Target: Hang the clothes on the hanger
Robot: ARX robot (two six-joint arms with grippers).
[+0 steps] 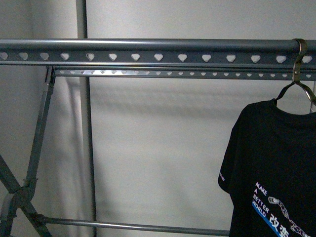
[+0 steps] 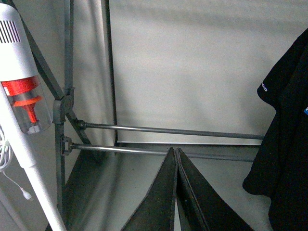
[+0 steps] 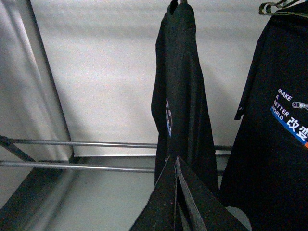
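Black cotton hangs from the grey metal rack (image 1: 148, 55): a short-sleeved T-shirt (image 1: 276, 168) sits on a wire hanger (image 1: 295, 91) whose hook loops over the rack's near top rail (image 1: 148, 45) at its far right end in the front view. The shirt hangs below that rail, its sleeve toward the rack's open middle, and its white-and-blue "MAKE A BETTER WORLD" print (image 1: 269, 205) shows low on the cloth. The rail is punched with a row of heart-shaped holes, and a second, thinner punched rail (image 1: 173, 73) runs just behind and below it. Crossed legs (image 1: 22, 187) stand at the rack's left side, and a round bar (image 1: 133, 226) runs low between the sides. A pale wall (image 1: 163, 148) lies behind the rack.

From the right wrist view, the printed shirt (image 3: 274, 144) hangs beside a second black garment (image 3: 180, 106), seen edge-on and also hung from above; whether it touches the first is hard to tell at this angle. The right gripper (image 3: 176, 161) sits below both garments with its dark fingers (image 3: 163, 202) pressed together to a point, holding nothing.

From the left wrist view, the left gripper (image 2: 176, 151) likewise has its fingers (image 2: 161, 197) closed tip to tip and empty, in front of the rack's two low bars (image 2: 163, 131). A white stick vacuum (image 2: 21, 96) with a red part in its clear bin leans just beside the rack's legs.
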